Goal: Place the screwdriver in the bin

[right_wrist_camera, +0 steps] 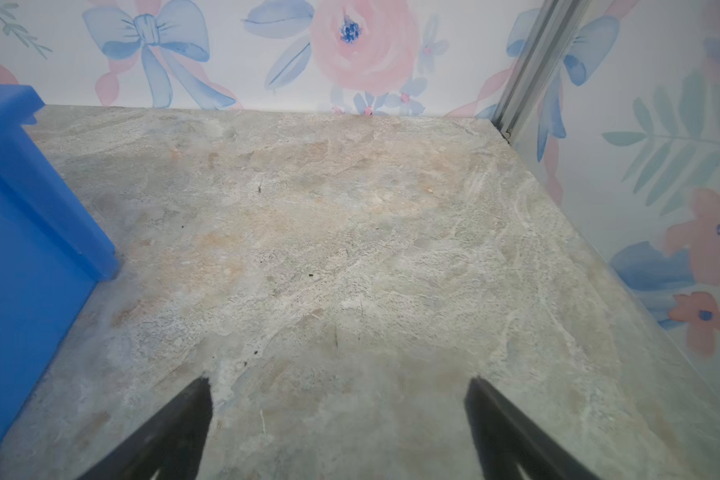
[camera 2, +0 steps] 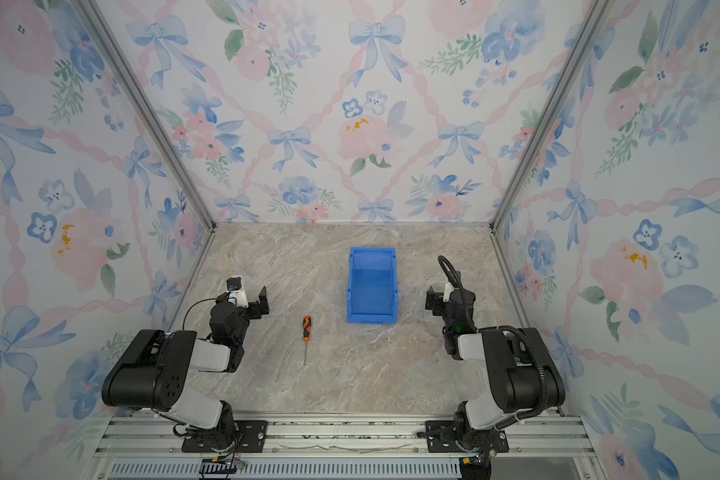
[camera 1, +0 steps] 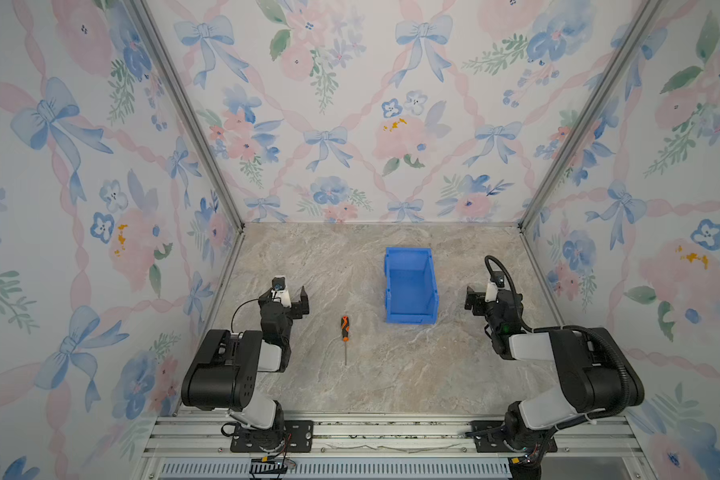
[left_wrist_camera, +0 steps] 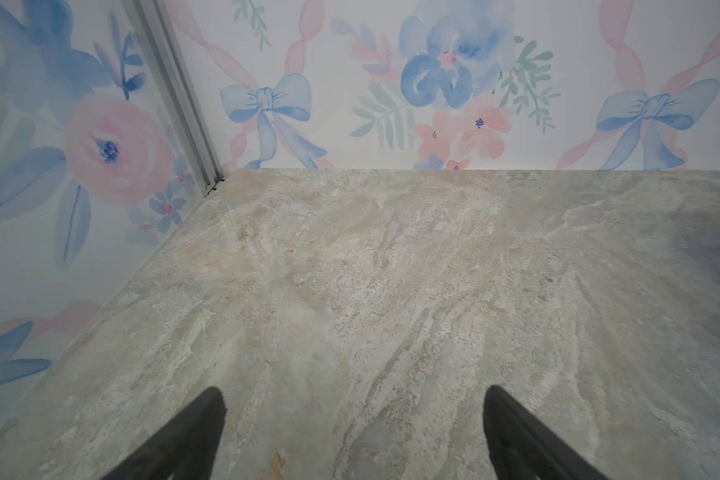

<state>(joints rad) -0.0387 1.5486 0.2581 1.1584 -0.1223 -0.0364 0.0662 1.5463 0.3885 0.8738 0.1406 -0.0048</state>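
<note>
Screwdriver (camera 1: pixel 345 332) awaiting pickup; nothing is held. Your left fingers (left_wrist_camera: pixel 192 432) stand spread wide over bare counter (camera 1: pixel 391 374), gripping nothing. Your right fingers (right_wrist_camera: pixel 495 419) are likewise spread and empty, with the bin (right_wrist_camera: pixel 26 249) just beside them. In both top views the screwdriver lies flat on the counter between the left fingers and the bin, apart from both. Its orange-and-black handle points toward the back wall and its thin shaft toward the arms' bases. The bin (camera 1: pixel 410 318) sits upright and looks empty, its lower lip facing the bases.

Hazards, as judged from this layout:
- The tool lies low, so a descent that goes too deep would drive your fingers into the counter.
- A pinch on the thin shaft rather than the handle could let the tool pivot or slip out.
- The rounded handle may roll aside if one finger touches it first.
- A low carry could catch the bin's tall wall and shove the bin, or leave the tool perched on the rim.

Count: one screwdriver, one bin, two arms, two fingers on each.
</note>
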